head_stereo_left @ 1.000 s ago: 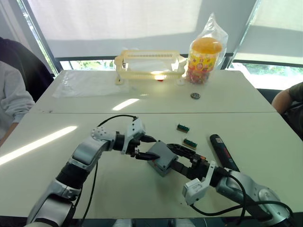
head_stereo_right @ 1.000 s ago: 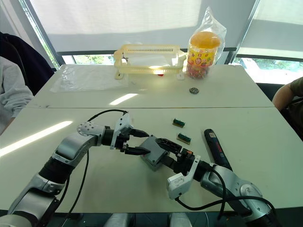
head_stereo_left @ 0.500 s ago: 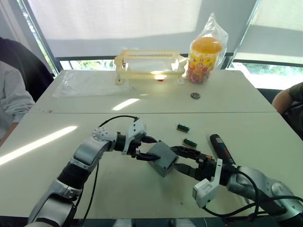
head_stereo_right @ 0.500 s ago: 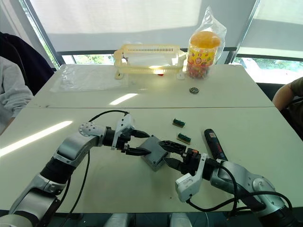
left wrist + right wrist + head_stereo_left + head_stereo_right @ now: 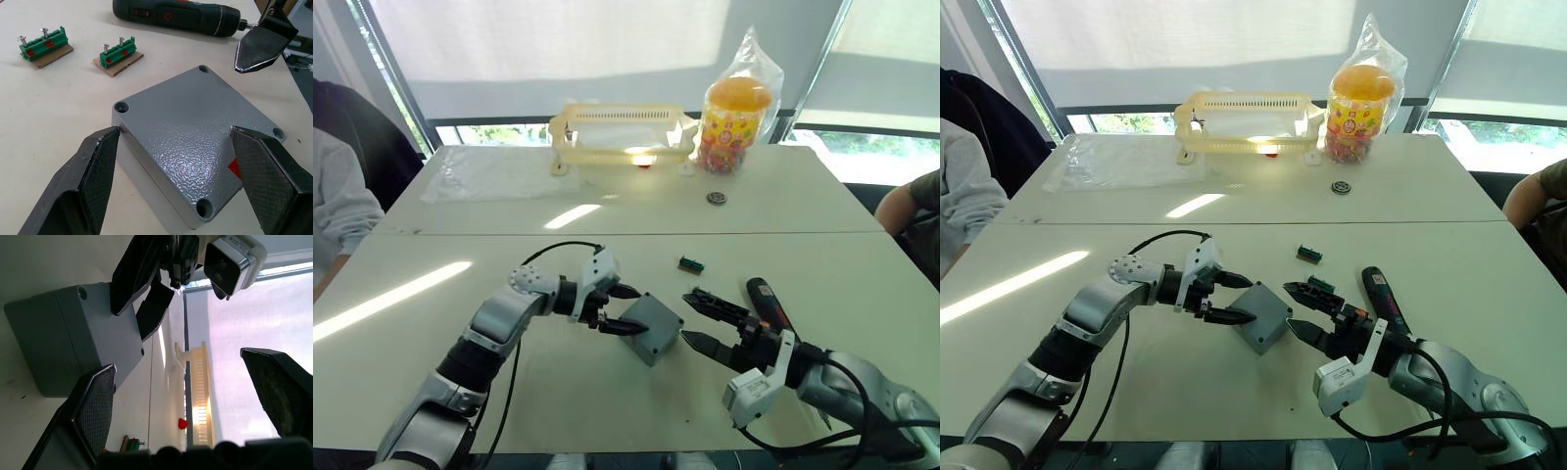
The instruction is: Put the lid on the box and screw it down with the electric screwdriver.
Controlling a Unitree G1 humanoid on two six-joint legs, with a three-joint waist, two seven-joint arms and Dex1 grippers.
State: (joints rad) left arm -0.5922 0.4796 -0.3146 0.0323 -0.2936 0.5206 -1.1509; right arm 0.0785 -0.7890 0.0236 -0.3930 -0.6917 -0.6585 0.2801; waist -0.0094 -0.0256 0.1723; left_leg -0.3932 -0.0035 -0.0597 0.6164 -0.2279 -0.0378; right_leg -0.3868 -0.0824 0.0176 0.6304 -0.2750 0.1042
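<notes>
On the table (image 5: 431, 362), both claws hung spread, left claw (image 5: 623, 309) straddling the lid (image 5: 195, 142); any nudge could've shifted it off the box (image 5: 651, 330).

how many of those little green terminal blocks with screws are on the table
2. One green terminal block and a second lie side by side on cardboard pieces, between the lidded box and the electric screwdriver. Others may be hidden.

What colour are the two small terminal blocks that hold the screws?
The terminal blocks are green with small red marks, each on brown card; the left wrist view shows this best.
</notes>
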